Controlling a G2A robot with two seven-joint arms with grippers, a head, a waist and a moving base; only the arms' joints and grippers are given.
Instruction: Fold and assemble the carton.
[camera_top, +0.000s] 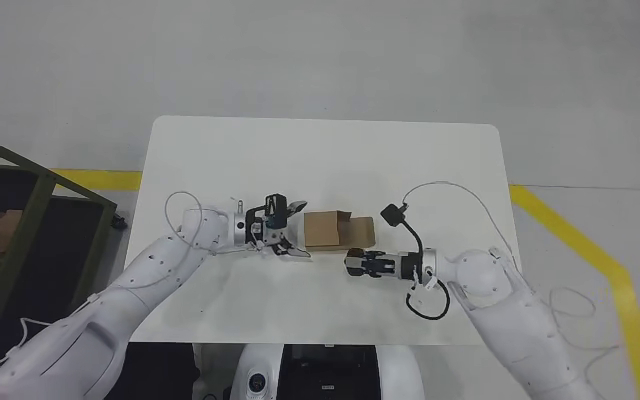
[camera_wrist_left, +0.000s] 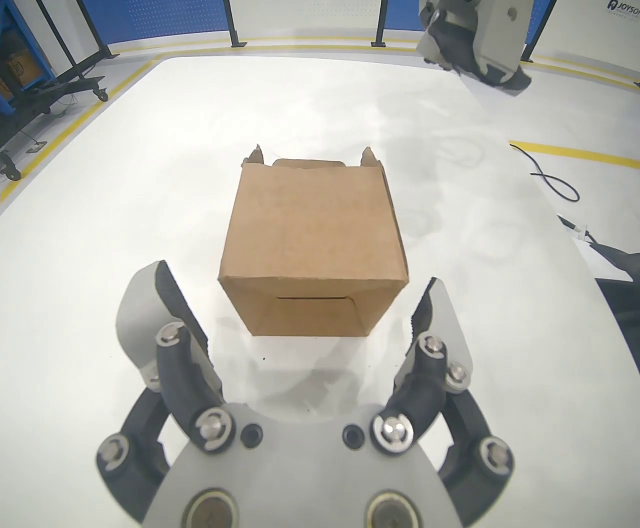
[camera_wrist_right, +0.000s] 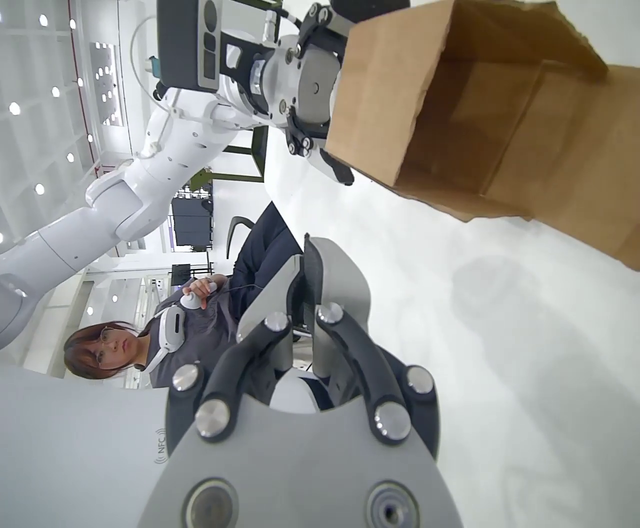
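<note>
One table (camera_top: 200, 150), white, carried the whole job. One carton (camera_top: 338, 230) lay on its side near the middle, between the two arms. Its closed end, with the tab tucked into its slot, faced the left arm, and its open mouth faced the right arm.

Two grippers were in play. The left gripper (camera_top: 296, 230) sat just beside the closed end with its jaws spread wide, wider than the box, and held nothing. I saw no contact with the cardboard. The right gripper (camera_top: 352, 264) hung near the open end, a little to the robot's side of it, with its jaws pressed together on nothing.

Three flaps (camera_wrist_left: 310, 162) stood loose at the mouth: two small ears and one broader panel between them.

Judged stage: one end done, the other not yet folded. The next move likely called for the left jaws to steady the closed end while the right pushed in the ears and tucked the broad panel. The light box would probably slide if left unbraced.
</note>
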